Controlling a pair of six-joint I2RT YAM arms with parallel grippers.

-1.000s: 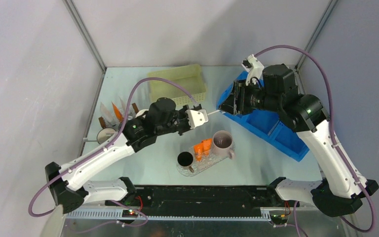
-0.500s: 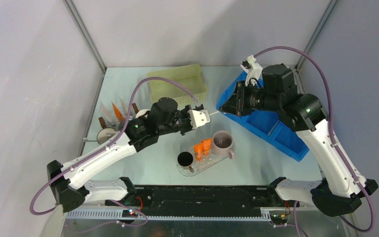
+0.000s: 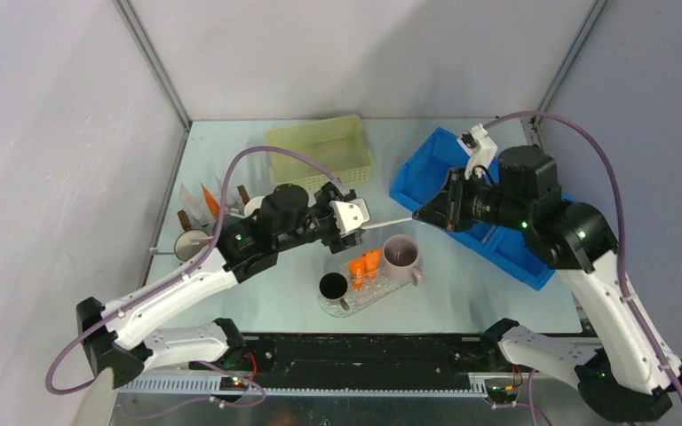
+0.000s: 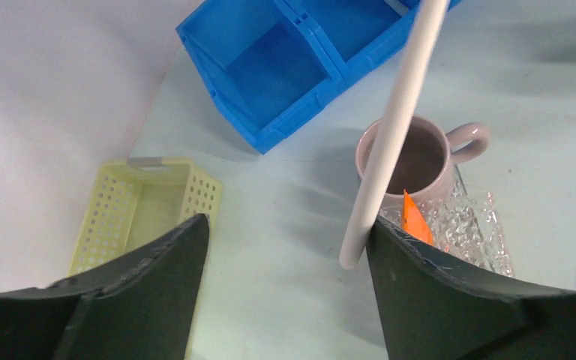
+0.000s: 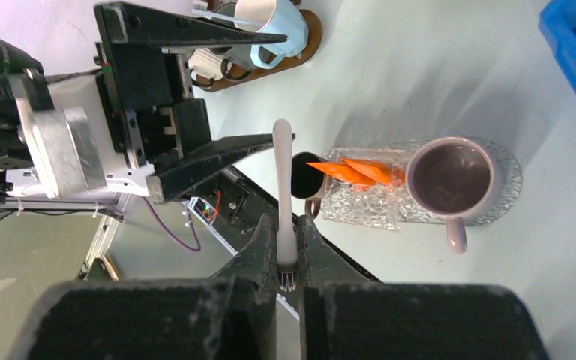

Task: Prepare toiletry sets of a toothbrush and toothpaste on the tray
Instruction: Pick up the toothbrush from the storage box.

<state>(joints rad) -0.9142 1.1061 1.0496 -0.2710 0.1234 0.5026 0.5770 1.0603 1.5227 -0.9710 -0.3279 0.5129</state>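
Note:
A white toothbrush (image 3: pixel 391 223) hangs level in the air between the two arms, above the pink mug (image 3: pixel 400 255). My right gripper (image 5: pixel 286 251) is shut on its bristle end. Its handle (image 4: pixel 390 135) reaches between the wide-open fingers of my left gripper (image 4: pixel 285 232), with its tip beside the right finger (image 4: pixel 450 292); whether they touch is unclear. Below, the clear glass tray (image 3: pixel 382 295) carries two orange toothpaste tubes (image 3: pixel 364 264), a black mug (image 3: pixel 333 286) and the pink mug.
A blue divided bin (image 3: pixel 497 241) sits under the right arm. A yellow perforated basket (image 3: pixel 320 151) stands at the back. At the left are standing white and orange tubes (image 3: pixel 204 200) and a wooden stand with mugs (image 5: pixel 270 30).
My left gripper has opened and let go of the toothbrush. My right gripper has closed on its bristle end and drawn it right and nearer, off the blue bin's corner.

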